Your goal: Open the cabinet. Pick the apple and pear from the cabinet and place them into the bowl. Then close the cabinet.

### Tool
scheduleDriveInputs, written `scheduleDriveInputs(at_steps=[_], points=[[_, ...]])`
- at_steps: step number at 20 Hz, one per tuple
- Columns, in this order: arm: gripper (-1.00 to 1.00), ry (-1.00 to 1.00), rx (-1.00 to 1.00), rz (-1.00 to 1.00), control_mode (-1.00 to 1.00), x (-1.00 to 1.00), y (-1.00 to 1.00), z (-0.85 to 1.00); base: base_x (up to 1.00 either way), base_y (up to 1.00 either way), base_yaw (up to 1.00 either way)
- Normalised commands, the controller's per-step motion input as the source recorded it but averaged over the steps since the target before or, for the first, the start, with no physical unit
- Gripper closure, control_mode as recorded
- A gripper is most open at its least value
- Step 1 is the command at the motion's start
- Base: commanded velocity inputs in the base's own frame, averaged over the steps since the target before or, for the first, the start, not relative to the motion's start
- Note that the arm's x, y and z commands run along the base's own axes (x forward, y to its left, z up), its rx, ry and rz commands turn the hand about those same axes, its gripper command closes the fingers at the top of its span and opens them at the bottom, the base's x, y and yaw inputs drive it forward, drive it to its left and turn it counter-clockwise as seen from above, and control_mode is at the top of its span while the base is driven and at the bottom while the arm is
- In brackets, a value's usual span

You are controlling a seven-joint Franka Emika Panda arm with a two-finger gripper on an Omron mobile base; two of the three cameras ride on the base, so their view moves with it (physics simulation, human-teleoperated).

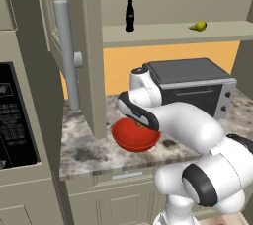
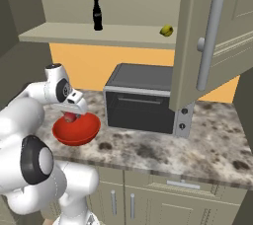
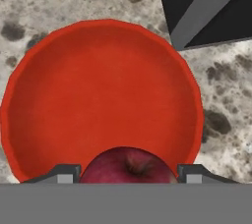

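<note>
My gripper (image 3: pixel 129 175) hangs just above the glossy red bowl (image 3: pixel 98 90), shut on the dark-red apple (image 3: pixel 129 165), which sits between the two finger tips. From the right base view the apple (image 2: pixel 70 117) shows under the hand, over the bowl (image 2: pixel 75 131). The arm covers part of the bowl (image 1: pixel 132 139) in the left base view. Both doors of the cabinet (image 1: pixel 81 46) stand open, the right one (image 2: pixel 212 36) swung out over the counter. On the cabinet shelf lies the yellow-green pear (image 1: pixel 199 25) (image 2: pixel 166 30), towards the right.
A dark cola bottle (image 1: pixel 129 16) (image 2: pixel 98 15) stands on the same shelf, left of the pear. A grey toaster oven (image 1: pixel 192 83) (image 2: pixel 143 98) sits on the speckled counter (image 2: pixel 207 145) right of the bowl. A dark appliance panel (image 1: pixel 15 115) lies at far left.
</note>
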Motion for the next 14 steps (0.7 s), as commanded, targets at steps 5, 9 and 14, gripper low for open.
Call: scheduleDriveInputs(at_steps=[5,9,14], points=[[1.0,0.0,-0.03,0.0,-1.0,0.08,0.06,-0.16,0.0,0.0,0.0],[1.0,0.0,-0.01,0.0,-1.0,0.06,0.01,-0.18,0.0,0.0,0.0],[1.0,0.0,0.0,0.0,-1.0,0.07,0.0,-0.13,0.0,0.0,0.0]])
